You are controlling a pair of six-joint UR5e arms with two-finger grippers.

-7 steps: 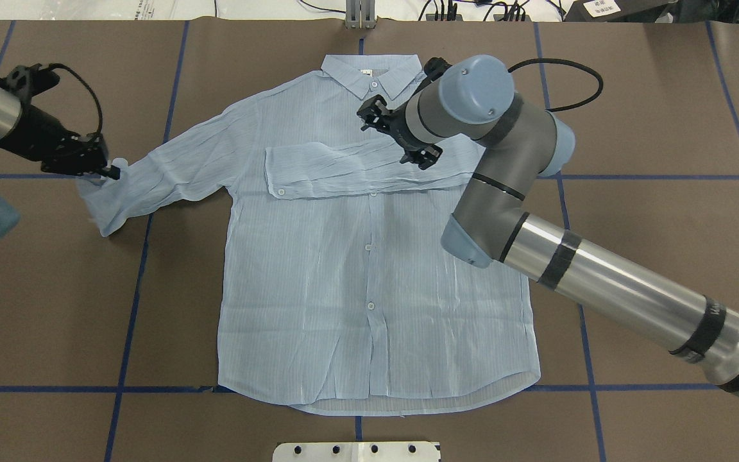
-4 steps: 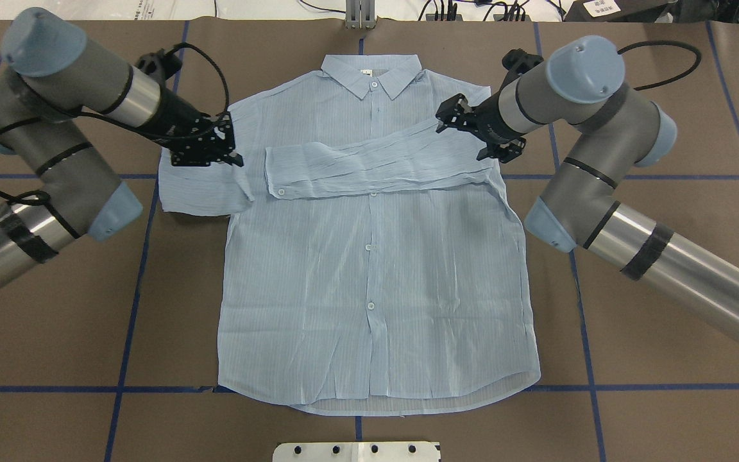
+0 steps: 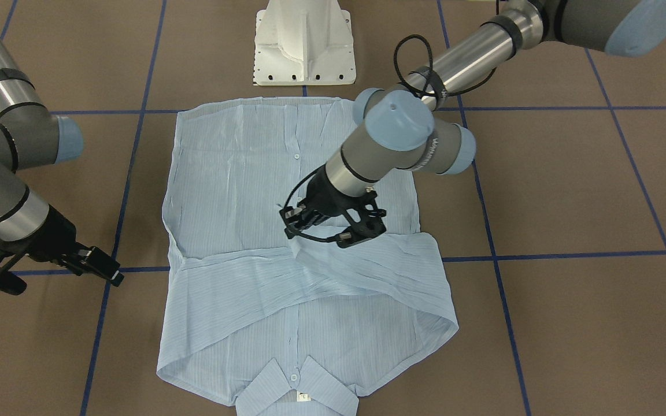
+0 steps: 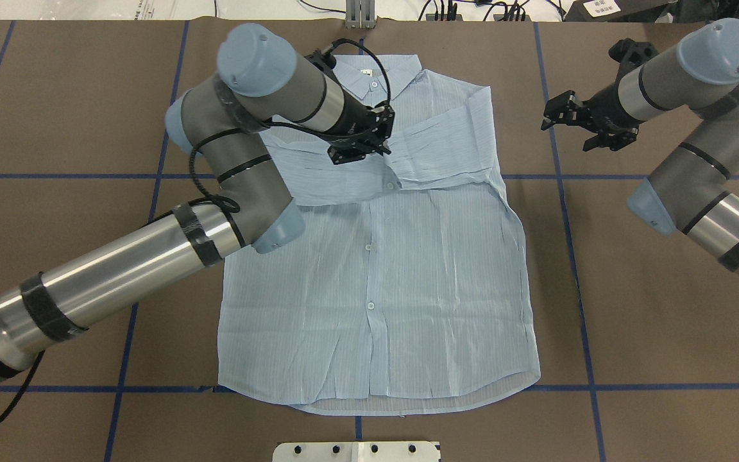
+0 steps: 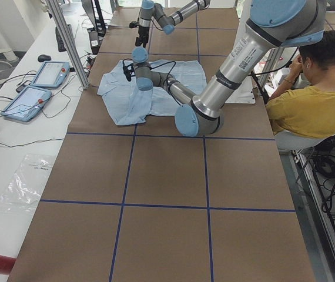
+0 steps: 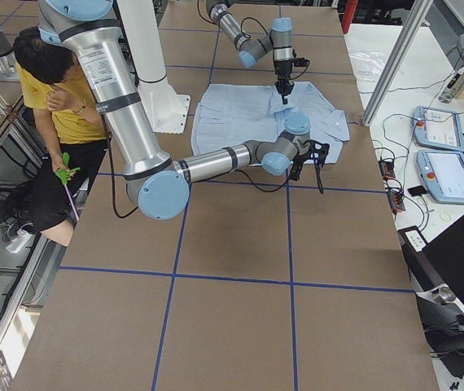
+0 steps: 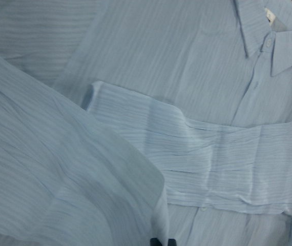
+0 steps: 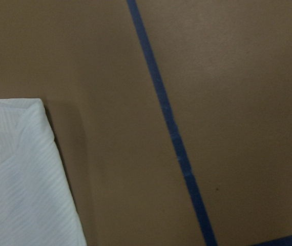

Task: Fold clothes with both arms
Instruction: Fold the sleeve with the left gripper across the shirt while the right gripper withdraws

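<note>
Pinching the held sleeve point(image 4: 318, 186) of the shirt point(image 4: 376, 308), the left gripper point(image 4: 360, 151) is hovering over the chest just below the collar point(image 4: 401, 74). Its jaws are closing narrowly on the thin cloth, which the left wrist view is showing draped from the fingertips. The shirt is lying flat on the table point(image 4: 632, 308) with its buttons facing up, and the other sleeve point(image 4: 443, 151) is lying folded across the chest underneath. The right gripper point(image 4: 578, 125) is hanging over bare table, well apart from the shirt's edge, with its jaws spread wide and holding nothing.

Several things are looking risky. The cloth is slack, so letting go from this height is likely to leave the sleeve bunching rather than lying straight. A low pass could see the trailing cuff catching the sleeve below and dragging it askew. Such light fabric may also be clinging to the jaws as they part. With nothing pinning the shoulder, a sideways pull could be shifting the whole shirt.
</note>
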